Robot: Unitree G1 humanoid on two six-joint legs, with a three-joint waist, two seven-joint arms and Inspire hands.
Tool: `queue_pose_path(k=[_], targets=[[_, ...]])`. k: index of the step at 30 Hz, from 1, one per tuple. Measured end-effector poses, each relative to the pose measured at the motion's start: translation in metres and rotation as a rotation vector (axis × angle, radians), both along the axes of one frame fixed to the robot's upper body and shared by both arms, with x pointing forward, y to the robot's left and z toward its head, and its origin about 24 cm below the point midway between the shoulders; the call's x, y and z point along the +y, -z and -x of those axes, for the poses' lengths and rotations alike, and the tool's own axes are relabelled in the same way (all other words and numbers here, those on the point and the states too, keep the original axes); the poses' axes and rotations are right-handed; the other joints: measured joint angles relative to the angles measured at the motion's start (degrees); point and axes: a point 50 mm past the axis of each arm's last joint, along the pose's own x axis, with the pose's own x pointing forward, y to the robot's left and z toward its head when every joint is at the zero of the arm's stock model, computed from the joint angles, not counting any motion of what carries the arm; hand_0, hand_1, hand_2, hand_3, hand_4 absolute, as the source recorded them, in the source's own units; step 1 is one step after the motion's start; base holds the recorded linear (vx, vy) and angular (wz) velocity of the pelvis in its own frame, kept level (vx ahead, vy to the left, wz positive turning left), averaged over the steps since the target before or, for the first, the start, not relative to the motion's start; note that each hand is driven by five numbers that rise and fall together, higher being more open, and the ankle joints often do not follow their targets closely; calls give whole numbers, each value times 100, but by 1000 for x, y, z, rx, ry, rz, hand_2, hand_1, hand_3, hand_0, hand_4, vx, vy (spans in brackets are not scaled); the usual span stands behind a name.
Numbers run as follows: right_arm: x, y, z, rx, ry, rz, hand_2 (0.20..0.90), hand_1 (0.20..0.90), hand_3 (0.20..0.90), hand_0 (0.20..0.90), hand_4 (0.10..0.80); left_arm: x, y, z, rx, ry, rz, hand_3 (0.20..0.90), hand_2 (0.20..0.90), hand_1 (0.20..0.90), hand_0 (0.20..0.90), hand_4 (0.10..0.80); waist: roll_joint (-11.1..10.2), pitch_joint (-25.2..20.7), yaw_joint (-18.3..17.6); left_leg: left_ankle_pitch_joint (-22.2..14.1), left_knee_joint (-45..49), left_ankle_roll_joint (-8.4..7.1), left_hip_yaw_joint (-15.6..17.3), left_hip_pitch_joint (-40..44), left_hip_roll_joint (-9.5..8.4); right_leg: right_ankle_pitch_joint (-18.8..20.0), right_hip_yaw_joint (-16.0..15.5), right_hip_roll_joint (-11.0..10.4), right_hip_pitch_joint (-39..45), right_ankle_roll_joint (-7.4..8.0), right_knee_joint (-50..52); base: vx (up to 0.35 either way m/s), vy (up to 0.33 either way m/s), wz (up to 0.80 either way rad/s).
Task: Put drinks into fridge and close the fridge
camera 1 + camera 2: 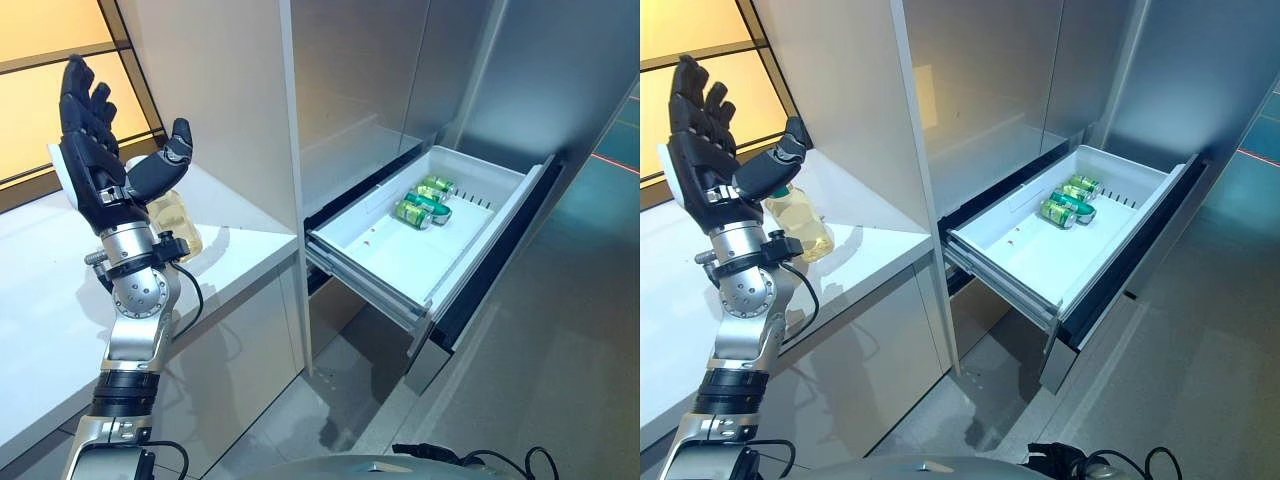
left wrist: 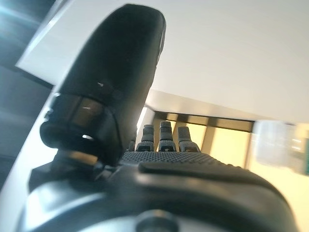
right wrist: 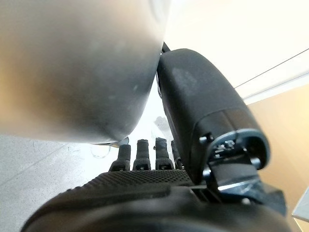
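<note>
While three cans point(image 1: 424, 200) lie in the open fridge drawer point(image 1: 385, 262), one bottle point(image 1: 800, 222) waits on the counter point(image 1: 40, 300); left hand point(image 1: 95, 150) raised, spread, empty; right hand point(image 3: 159, 193) fingers straight, holding nothing.

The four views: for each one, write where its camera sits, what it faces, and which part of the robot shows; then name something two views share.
Left eye view: on the head, looking down at the open drawer holding cans; left robot hand raised, open.
Right eye view: beside it, same scene; bottle on the counter.
Left wrist view: along the palm, toward white wall and yellow panels, bottle at the edge.
Right wrist view: along the right robot hand, fingers straight, a grey surface close by.
Shared: both eyes show the cans.
</note>
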Motion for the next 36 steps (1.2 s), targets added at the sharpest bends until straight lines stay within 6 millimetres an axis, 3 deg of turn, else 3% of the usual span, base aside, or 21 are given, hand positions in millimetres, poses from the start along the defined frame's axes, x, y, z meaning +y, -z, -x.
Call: queue_pose_path(k=[8, 23, 36], targets=[[0, 0, 0, -1, -8, 2, 900, 900, 900, 900, 800, 5, 11, -6, 82, -35, 17, 900, 900, 900, 900, 800, 11, -6, -3, 0, -2, 0, -2, -11, 1, 0, -1, 2, 4, 0, 0, 0, 0, 0], [-2, -1, -1, 0, -20, 3, 900, 900, 900, 900, 800, 26, 59, -13, 334, -131, 49, 900, 900, 900, 900, 800, 62, -39, -6, 1, 3, 0, -19, 0, 0, 0, -11, 2, 5, -1, 0, 0, 0, 0], [-2, -1, -1, 1, -41, 9, 900, 900, 900, 900, 800, 34, 78, -12, 420, -169, 61, 900, 900, 900, 900, 800, 81, -51, -8, 1, 4, 0, -17, 17, 1, 1, -11, 2, 18, -1, 0, 0, 0, 0]])
